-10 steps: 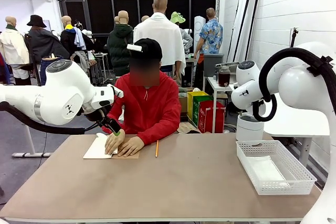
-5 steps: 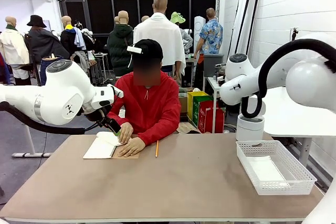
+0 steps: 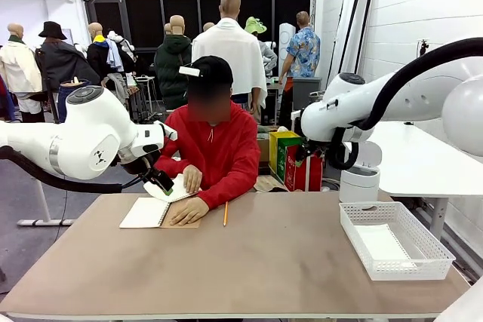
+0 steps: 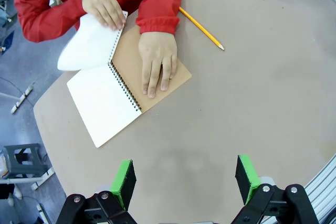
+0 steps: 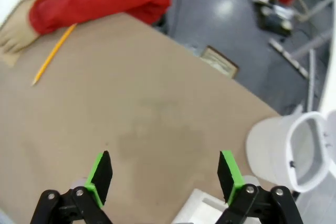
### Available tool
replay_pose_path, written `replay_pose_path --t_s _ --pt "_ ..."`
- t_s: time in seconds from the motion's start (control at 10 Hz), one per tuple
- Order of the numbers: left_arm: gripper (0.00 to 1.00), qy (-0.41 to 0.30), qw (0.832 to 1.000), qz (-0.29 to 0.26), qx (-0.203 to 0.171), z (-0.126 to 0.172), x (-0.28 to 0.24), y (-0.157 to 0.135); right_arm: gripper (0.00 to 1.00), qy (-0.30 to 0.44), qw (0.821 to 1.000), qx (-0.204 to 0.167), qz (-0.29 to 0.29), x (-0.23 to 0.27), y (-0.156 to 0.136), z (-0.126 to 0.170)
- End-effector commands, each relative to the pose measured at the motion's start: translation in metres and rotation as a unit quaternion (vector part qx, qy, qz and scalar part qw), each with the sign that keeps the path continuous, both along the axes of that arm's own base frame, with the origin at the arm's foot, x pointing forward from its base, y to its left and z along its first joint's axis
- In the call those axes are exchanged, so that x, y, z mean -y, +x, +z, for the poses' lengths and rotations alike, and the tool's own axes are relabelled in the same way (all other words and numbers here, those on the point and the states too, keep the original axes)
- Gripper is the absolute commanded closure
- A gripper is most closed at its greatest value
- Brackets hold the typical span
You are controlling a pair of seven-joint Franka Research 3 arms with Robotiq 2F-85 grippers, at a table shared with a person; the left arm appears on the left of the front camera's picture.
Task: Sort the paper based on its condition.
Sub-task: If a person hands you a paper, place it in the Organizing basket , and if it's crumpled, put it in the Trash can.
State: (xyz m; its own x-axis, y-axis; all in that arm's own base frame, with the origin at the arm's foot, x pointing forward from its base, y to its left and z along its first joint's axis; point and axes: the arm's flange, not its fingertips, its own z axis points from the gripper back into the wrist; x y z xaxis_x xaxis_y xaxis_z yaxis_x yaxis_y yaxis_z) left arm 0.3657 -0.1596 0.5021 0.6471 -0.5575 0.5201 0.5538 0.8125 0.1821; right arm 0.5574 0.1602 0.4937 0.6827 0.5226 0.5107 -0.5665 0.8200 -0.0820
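Lifting from the spiral notebook (image 4: 107,98), a white sheet (image 4: 86,45) is held by the person's hand (image 4: 105,9); left gripper (image 4: 186,179) and right gripper (image 5: 164,174) are both released, nothing grasped.

Far left on the table (image 3: 249,262): open spiral notebook (image 4: 113,95), one hand (image 4: 157,61) flat on its cover, other hand (image 4: 105,9) lifting a sheet of paper (image 4: 86,45) behind. Just right of the notebook: pencil (image 4: 202,27). Near right edge: mesh basket (image 3: 396,240). Beyond that, on the table's far right corner: bucket (image 5: 286,148).
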Motion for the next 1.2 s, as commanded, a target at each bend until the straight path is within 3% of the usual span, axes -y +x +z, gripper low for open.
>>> replay_pose_path --t_s 0.0,0.1,0.7,1.1 --pt "0.00 0.000 1.000 -0.003 0.001 -0.001 -0.001 0.001 0.00 0.004 0.997 -0.042 0.069 0.024 -0.013 0.007" --pt "0.00 0.000 1.000 -0.003 0.001 -0.001 -0.001 0.001 0.00 0.000 1.000 0.000 0.000 0.000 0.000 0.000" --pt "0.00 0.000 1.000 -0.003 0.001 -0.001 -0.001 0.001 0.00 0.004 1.000 -0.006 0.010 0.003 -0.002 0.001" --pt "0.00 0.000 1.000 -0.003 0.001 -0.001 -0.001 0.001 0.00 0.078 0.997 -0.004 0.020 -0.002 -0.059 0.020"
